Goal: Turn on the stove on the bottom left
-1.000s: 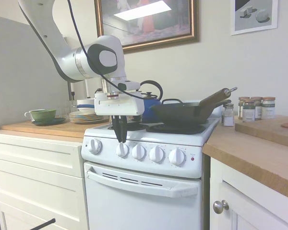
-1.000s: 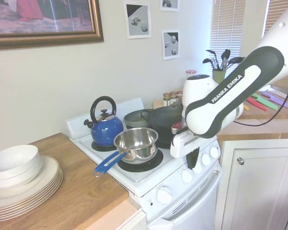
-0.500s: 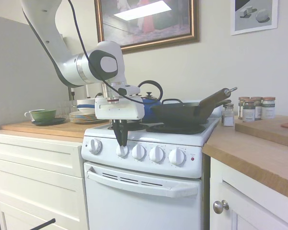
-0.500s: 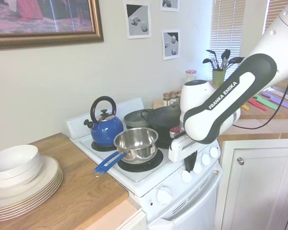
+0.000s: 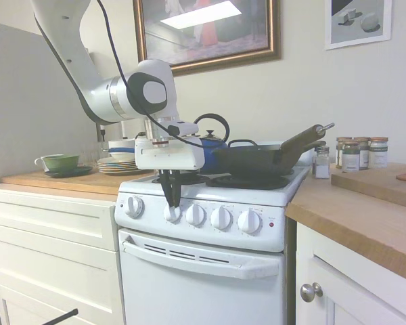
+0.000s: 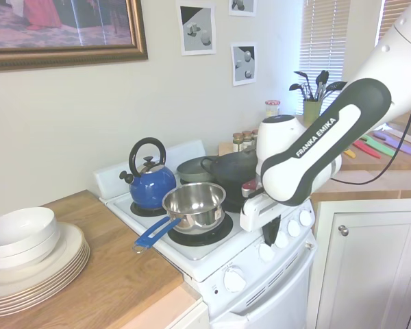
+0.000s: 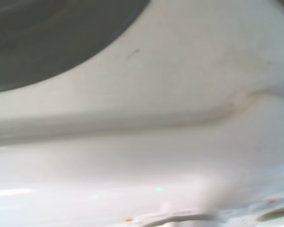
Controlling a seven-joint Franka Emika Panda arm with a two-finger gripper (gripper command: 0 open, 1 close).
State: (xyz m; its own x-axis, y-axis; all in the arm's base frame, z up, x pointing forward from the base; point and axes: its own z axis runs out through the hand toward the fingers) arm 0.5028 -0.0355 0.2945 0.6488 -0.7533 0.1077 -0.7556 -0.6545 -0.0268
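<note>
The stove [image 5: 210,271] is a narrow white range with five round knobs in a row on its front panel. My gripper [image 5: 170,200] hangs over the panel's front edge, fingers pointing down and shut, empty. The tips rest at the top of the second knob from the left [image 5: 172,213]. The leftmost knob [image 5: 134,206] stands free beside it. A small red light [image 5: 271,224] sits at the right end of the panel. In the second exterior view the gripper [image 6: 270,234] is against the knob row [image 6: 282,240]. The wrist view shows only blurred white stove top [image 7: 180,118] and a dark burner edge [image 7: 38,38].
On the burners stand a blue kettle [image 6: 149,181], a steel saucepan with a blue handle [image 6: 194,204] and a black pan [image 5: 257,159]. Plates and bowls [image 6: 27,253] are stacked on the wooden counter. Spice jars [image 5: 357,153] stand on the other side. The oven-door handle [image 5: 203,261] juts out below the knobs.
The gripper has shifted slightly right and down along the panel, near the second knob from the left. The fingers stay shut; the knobs look unmoved.
</note>
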